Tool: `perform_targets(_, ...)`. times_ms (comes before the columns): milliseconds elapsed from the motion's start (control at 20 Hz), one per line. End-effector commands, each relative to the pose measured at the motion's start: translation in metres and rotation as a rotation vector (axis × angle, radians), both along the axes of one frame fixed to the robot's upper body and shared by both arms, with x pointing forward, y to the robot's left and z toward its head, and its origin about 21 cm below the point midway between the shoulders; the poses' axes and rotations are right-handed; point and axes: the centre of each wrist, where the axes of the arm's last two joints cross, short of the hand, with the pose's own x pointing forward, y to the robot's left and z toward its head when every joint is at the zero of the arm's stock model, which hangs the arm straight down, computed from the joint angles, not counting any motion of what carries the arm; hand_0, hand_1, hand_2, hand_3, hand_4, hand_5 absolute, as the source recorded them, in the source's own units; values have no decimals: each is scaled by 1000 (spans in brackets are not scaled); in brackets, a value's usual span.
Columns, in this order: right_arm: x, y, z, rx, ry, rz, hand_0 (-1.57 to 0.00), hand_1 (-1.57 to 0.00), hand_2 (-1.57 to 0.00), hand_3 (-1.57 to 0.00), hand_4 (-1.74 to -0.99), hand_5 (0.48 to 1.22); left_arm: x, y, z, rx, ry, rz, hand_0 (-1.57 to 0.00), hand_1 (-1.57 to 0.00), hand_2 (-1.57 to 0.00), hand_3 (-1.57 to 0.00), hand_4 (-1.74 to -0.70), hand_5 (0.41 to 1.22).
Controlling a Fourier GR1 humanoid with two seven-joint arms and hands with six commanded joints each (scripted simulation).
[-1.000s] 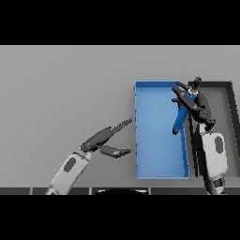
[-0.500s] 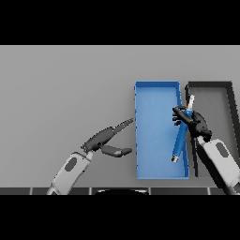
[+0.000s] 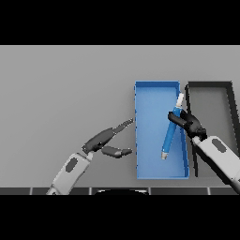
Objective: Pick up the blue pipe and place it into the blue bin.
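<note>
The blue bin [image 3: 150,108] lies on the grey table right of centre. The blue pipe [image 3: 169,136], slim with a pale tip at each end, slants steeply inside the bin's right half, and its upper end [image 3: 180,98] reaches the bin's right wall. My right hand [image 3: 188,123] comes in from the lower right over that wall. Its fingers are curled on the pipe's upper half. My left hand [image 3: 104,139] hovers just left of the bin with straight fingers pointing at the bin's left wall and holds nothing.
A black bin [image 3: 212,112] sits directly right of the blue bin, wall against wall, and my right forearm [image 3: 220,157] crosses its lower left corner. Bare grey table stretches to the left and behind.
My right hand has carried the pipe from over the black bin's edge down and left into the blue bin, where the pipe now hangs steeper. The left hand has barely moved.
</note>
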Motion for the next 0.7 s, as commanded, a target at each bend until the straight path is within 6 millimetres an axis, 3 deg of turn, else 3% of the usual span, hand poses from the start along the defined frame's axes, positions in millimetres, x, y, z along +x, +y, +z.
perform_targets(0, 0, 0, 0, -15, 2, 13, -68, -66, -63, -41, -1131, 829, 0, -1, -2, 6, 6, -1, 1, 1, 1, 1, -878, 480)
perform_targets(100, -1, -1, -2, -20, 9, 14, -377, -184, -82, -26, -1144, 792, 0, 0, -1, -5, 0, -4, 1, 1, 1, 1, -881, 476)
perform_targets(350, -1, 1, -3, 18, -1, 17, -123, -60, -26, -8, -1154, 809, -1, 1, 0, 6, 6, -1, 1, 1, 1, 1, -885, 476)
perform_targets(450, 0, -2, -1, 14, -4, 23, -212, -100, -24, -5, -1152, 804, -3, 3, 0, 5, 8, -4, 1, 1, 1, 1, -885, 478)
perform_targets(650, -3, 5, -4, 10, 3, 40, -212, -100, -24, -5, -1152, 798, 1, -2, -5, 9, 11, 3, 1, 1, 1, 1, -885, 480)
